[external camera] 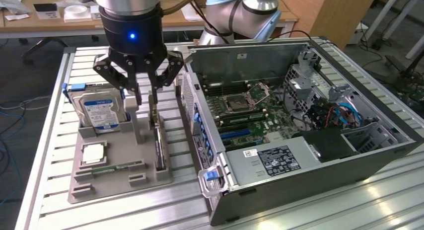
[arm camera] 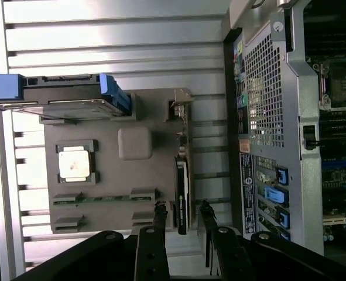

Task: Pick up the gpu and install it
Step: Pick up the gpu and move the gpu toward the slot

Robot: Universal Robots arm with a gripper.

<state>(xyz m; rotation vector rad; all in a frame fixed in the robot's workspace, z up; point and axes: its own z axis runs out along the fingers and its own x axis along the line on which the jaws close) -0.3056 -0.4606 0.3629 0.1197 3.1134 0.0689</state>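
The gpu stands on its long edge in a slot of the grey holder tray, on the side nearest the open computer case. In the wrist view the gpu shows edge-on as a thin dark strip with a metal bracket at its far end. My gripper hangs just above the card and is open. Its two black fingers stand one on each side of the card's line, with a gap on both sides. Nothing is held.
On the same tray stand a hard drive with blue rails, a square processor and a RAM stick. A grey post rises beside the card. The case lies open with its motherboard exposed. Everything rests on a slatted aluminium table.
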